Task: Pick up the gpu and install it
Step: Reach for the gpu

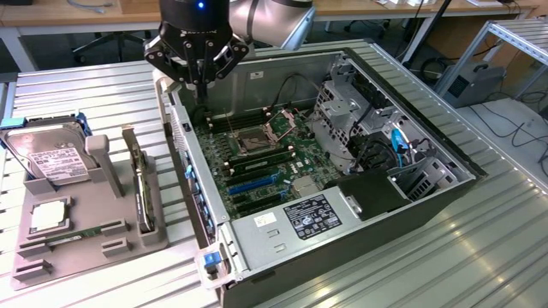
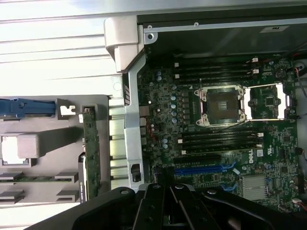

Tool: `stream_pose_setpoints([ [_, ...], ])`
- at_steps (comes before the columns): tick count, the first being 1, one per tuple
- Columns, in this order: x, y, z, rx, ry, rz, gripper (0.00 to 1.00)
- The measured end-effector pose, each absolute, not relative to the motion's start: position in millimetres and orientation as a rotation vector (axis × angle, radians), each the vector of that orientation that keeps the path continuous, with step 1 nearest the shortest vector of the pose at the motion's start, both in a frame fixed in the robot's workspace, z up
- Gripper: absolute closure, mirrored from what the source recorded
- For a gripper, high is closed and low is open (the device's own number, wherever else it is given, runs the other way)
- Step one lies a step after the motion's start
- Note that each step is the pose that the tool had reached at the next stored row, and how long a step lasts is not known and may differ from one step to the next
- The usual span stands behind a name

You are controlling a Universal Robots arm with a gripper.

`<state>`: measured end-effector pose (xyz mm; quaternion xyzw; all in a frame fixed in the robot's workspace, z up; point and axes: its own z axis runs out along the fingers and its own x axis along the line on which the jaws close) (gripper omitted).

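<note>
The gpu (image 1: 142, 190) stands on edge in a slot of the grey holder tray (image 1: 68, 256), its green board thin and upright, with its pale bracket at the far end. In the wrist view the gpu (image 2: 91, 158) is a narrow green strip beside the case wall. My gripper (image 1: 202, 82) hangs above the back corner of the open computer case (image 1: 342, 247), on the exterior view's left, well above and behind the gpu. Its fingers are shut with nothing held. In the wrist view my gripper (image 2: 165, 186) points down over the motherboard (image 2: 216, 143) near the blue slot (image 2: 204, 169).
A silver hard drive (image 1: 50, 159) with a white label, a processor chip (image 1: 49, 215) and a memory stick (image 1: 73, 237) sit in the same tray. Drive cages and cables (image 1: 368, 128) fill the case on the exterior view's right. All rests on a ribbed metal table (image 1: 428, 269).
</note>
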<state>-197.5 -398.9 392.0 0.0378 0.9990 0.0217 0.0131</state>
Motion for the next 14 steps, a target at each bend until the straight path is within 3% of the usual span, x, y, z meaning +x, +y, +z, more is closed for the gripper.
stream_pose_setpoints([
  [14,-202.7,-398.9,391.9,0.118,3.112,0.068,0.89],
])
